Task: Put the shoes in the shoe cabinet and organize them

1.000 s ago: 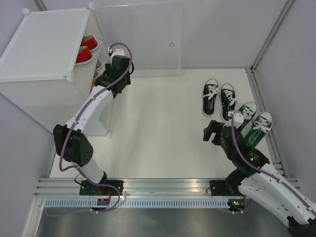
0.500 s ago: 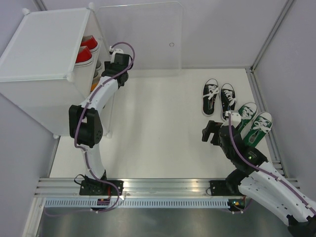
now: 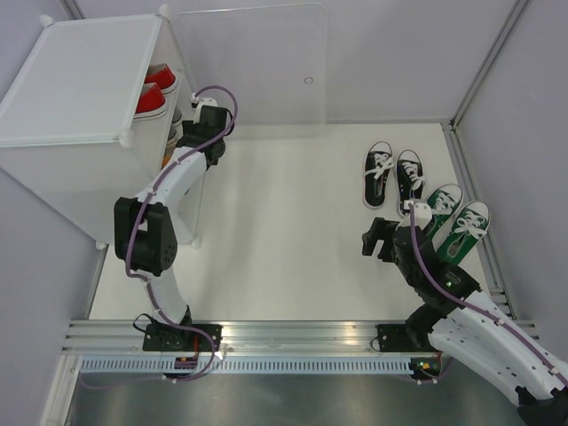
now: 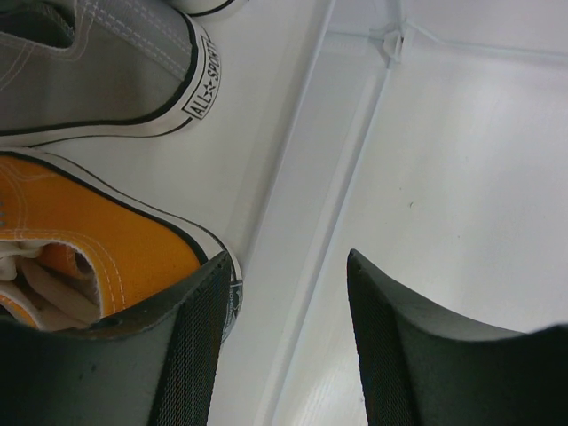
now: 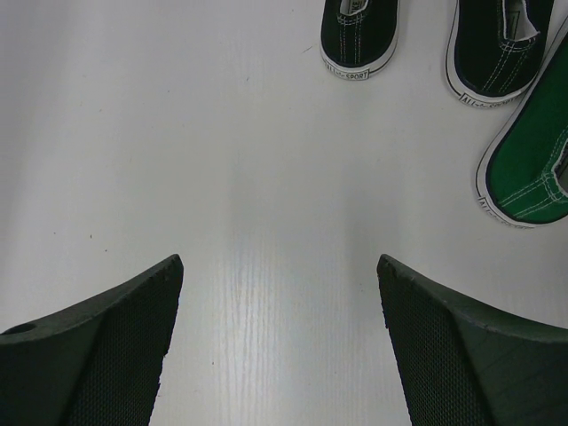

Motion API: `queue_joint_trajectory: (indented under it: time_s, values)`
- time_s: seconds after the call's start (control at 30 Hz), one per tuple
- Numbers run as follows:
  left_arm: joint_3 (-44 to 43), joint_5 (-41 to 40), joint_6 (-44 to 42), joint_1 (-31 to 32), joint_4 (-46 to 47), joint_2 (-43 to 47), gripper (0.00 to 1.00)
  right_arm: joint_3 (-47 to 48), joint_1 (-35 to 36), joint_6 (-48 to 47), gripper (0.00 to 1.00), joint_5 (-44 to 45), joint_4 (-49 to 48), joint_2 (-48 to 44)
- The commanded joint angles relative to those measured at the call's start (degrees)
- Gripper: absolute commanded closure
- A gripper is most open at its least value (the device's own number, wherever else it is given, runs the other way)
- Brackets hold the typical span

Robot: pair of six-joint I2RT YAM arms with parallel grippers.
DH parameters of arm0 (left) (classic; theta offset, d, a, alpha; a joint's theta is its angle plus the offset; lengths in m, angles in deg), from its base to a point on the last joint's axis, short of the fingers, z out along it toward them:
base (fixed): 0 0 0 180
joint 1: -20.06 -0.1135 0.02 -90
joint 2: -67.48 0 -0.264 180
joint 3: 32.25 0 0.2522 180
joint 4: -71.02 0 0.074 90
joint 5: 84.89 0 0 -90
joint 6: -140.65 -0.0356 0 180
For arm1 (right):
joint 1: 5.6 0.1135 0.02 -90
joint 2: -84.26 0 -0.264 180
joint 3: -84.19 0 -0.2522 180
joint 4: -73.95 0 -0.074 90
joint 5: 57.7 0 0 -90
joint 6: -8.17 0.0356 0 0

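Shoe cabinet [image 3: 80,80], one: a translucent white box at the far left of the counter [image 3: 284,231], with its clear door panel [image 3: 257,62] swung open along the back wall. Shoes in view number nine. Red shoes [image 3: 153,96], two, sit side by side on an upper shelf inside the cabinet. Grey shoe [image 4: 98,71], one, and orange shoe [image 4: 98,240], one, lie next to each other on a lower level, heels toward the open front. The rim of a further white sole shows above the grey one, its colour not visible. Black shoes [image 3: 393,176], two, stand paired on the counter at the far right, toes away from the arms. Green shoes [image 3: 454,217], two, are paired just beside and nearer than the black ones, angled toward the right rail. Arms, two. Left hand [image 4: 289,266], one, is at the cabinet's front edge with its fingers spread and nothing between them. One finger is just beside the orange shoe's heel; whether they touch cannot be told. Right hand [image 5: 280,262], one, is spread wide over bare counter, with the black and green heels just ahead of it and nothing held.
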Motion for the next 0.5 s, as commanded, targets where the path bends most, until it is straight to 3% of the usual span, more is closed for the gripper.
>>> queue_joint_trajectory:
  time_s: [0.0, 0.47]
  values:
    - [2.0, -3.9, 0.8, -1.2, -3.5, 3.8, 0.4, -0.1, 0.3, -0.7, 0.07, -0.3, -1.9, -0.6]
    - [5.0, 2.8, 4.5, -1.4, -5.6, 9.5, 0.39, -0.1, 0.2, -0.7, 0.07, -0.5, -2.0, -1.1]
